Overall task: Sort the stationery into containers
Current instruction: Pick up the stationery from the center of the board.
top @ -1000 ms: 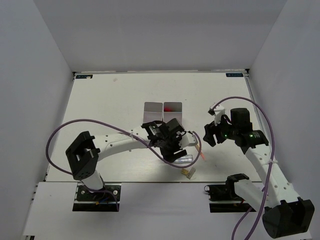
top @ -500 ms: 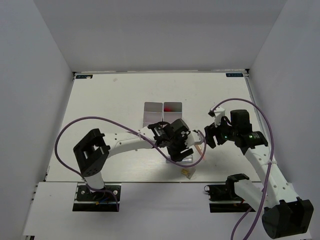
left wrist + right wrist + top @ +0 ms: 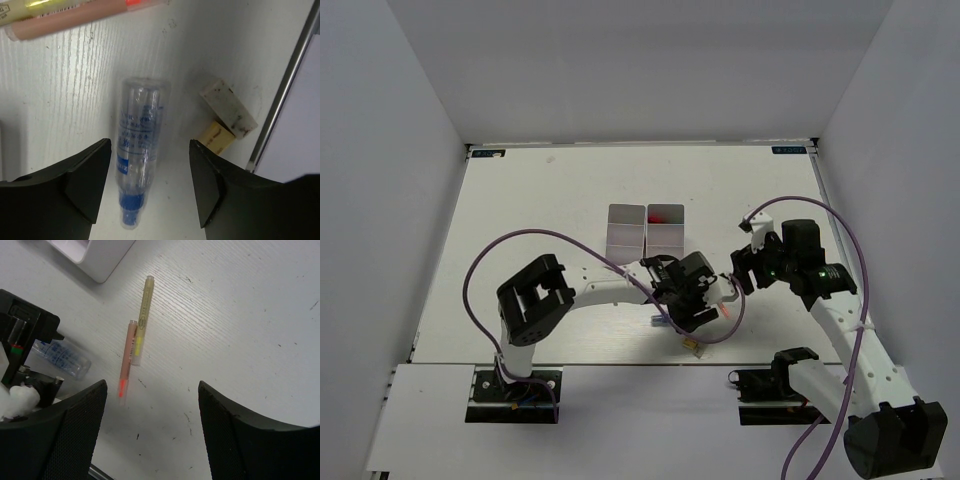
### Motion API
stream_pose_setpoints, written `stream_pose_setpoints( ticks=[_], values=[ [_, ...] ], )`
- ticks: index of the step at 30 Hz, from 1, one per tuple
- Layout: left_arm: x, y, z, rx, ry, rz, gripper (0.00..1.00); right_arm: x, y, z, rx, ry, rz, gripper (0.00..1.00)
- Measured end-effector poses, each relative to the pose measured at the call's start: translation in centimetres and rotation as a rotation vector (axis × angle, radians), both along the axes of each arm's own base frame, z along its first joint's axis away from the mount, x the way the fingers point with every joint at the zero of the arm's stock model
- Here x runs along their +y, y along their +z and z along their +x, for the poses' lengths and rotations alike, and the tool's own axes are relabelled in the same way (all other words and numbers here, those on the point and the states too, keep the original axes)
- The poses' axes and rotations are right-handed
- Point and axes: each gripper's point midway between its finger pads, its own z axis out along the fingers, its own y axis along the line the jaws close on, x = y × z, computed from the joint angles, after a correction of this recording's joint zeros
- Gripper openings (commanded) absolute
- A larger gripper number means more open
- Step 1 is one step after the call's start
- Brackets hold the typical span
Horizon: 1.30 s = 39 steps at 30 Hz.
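1. The white containers [image 3: 626, 232] are sitting together at the middle of the counter, with something red [image 3: 655, 216] showing in the right-hand part.
2. The left gripper [image 3: 150, 145] is hanging low toward the near edge, just right of centre. Its jaws are spread wide on either side of the clear bluish tube [image 3: 139, 130] and are gripping nothing.
3. The tube is lying flat on the counter, and a tan eraser block [image 3: 226, 111] is lying just beside it, closer to the near edge.
4. A thin orange pen [image 3: 126, 365] and a yellow pen [image 3: 142, 315] are lying side by side, touching, just right of the tube.
5. The right gripper [image 3: 152, 385] is hovering above the pens, toward the right edge, with its fingers wide apart and empty.
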Motion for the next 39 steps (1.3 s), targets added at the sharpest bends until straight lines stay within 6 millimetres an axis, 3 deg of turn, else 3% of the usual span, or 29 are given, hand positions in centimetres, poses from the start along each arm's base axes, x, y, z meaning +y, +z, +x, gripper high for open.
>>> stream_pose_setpoints(
  ticks=[10, 13, 14, 15, 17, 19, 23, 25, 26, 27, 28, 30, 32, 37, 39],
  values=[
    [-1.1, -1.8, 0.3, -0.064, -0.001, 0.028, 0.66, -0.2, 0.0, 0.0, -0.002, -0.008, -0.004, 0.76],
    [-1.3, -2.1, 0.3, -0.088, -0.003, 0.036, 0.56, -0.2, 0.0, 0.0, -0.002, -0.01, -0.004, 0.76],
    [-1.4, -2.1, 0.3, -0.092, -0.005, 0.035, 0.5, -0.2, 0.0, 0.0, -0.002, -0.01, -0.004, 0.76],
    [-1.4, -2.1, 0.3, -0.093, -0.005, 0.033, 0.37, -0.2, 0.0, 0.0, -0.002, -0.01, -0.004, 0.76],
    [-1.5, -2.1, 0.4, -0.096, -0.005, 0.032, 0.32, -0.2, 0.0, 0.0, -0.002, -0.01, -0.004, 0.76],
    [-1.5, -2.1, 0.4, -0.1, -0.004, 0.033, 0.19, -0.3, -0.1, 0.0, -0.002, -0.012, -0.005, 0.76],
    [-1.5, -2.1, 0.4, -0.101, 0.001, 0.034, 0.11, -0.5, -0.1, 0.2, -0.005, -0.026, -0.017, 0.72],
    [-1.5, -2.0, 0.4, -0.108, 0.005, 0.037, 0.06, -0.7, -0.1, 0.3, -0.009, -0.034, -0.023, 0.64],
    [-1.5, -2.0, 0.4, -0.111, 0.007, 0.04, 0.05, -0.8, -0.1, 0.4, -0.013, -0.039, -0.025, 0.55],
    [-1.4, -1.9, 0.3, -0.114, 0.011, 0.045, 0.05, -0.9, 0.0, 0.6, -0.017, -0.044, -0.028, 0.41],
    [-1.2, -1.8, 0.3, -0.118, 0.013, 0.05, 0.03, -1.0, 0.0, 0.6, -0.019, -0.05, -0.029, 0.16],
    [-0.8, -1.2, 0.1, -0.124, 0.018, 0.05, 0.0, -1.1, 0.0, 0.7, -0.021, -0.059, -0.031, 0.08],
    [-0.3, -0.2, 0.0, -0.138, 0.023, 0.04, 0.0, -1.2, -0.1, 0.8, -0.018, -0.069, -0.028, 0.14],
    [0.3, 6.1, 0.9, -0.214, 0.065, -0.076, 0.0, -1.3, -0.5, 0.7, -0.009, -0.076, -0.026, 0.36],
    [0.6, 8.8, 1.6, -0.242, 0.09, -0.133, 0.0, -1.2, -0.4, 0.7, -0.007, -0.08, -0.022, 0.68]
  ],
)
